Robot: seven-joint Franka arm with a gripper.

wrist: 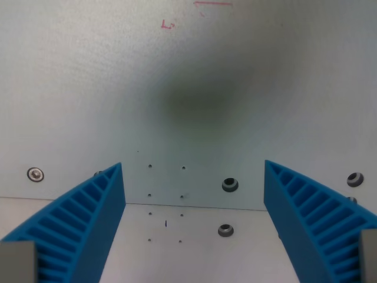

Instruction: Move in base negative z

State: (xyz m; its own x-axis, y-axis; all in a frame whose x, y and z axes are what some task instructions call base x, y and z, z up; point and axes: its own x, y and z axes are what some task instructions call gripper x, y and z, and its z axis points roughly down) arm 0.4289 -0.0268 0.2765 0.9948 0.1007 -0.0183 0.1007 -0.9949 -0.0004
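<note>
My gripper (193, 171) has two blue ribbed fingers, one at the wrist view's left (88, 215) and one at the wrist view's right (309, 212). They stand wide apart with nothing between them. Below them is a pale grey tabletop (188, 88) with a soft dark shadow of the gripper in the middle.
Screw heads sit in the table: one at the left (35, 174), two near the middle right (230, 184) (225, 230), one at the far right (354, 178). A seam between two plates (194, 206) runs across. Small holes dot the middle. Red pen marks (168, 25) lie at the top.
</note>
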